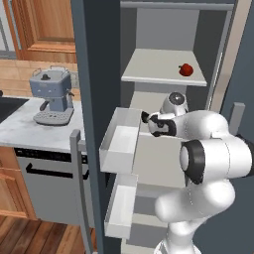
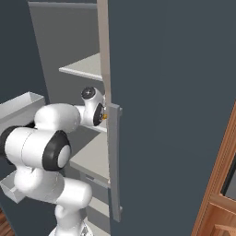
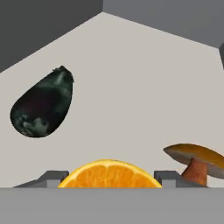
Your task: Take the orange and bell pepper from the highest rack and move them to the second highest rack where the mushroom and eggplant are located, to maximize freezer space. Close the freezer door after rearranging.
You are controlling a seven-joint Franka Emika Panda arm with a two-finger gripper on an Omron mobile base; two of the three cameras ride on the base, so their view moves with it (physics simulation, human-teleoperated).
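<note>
Orange is seen cut face up between the hand's fingers, apparently pinched there, over the pale floor of the second highest rack; an eggplant is laid to the left on that rack and a mushroom just beside the right finger; the bell pepper is left on the highest rack; the freezer door is stood open; a coffee machine is seen on the table.
</note>
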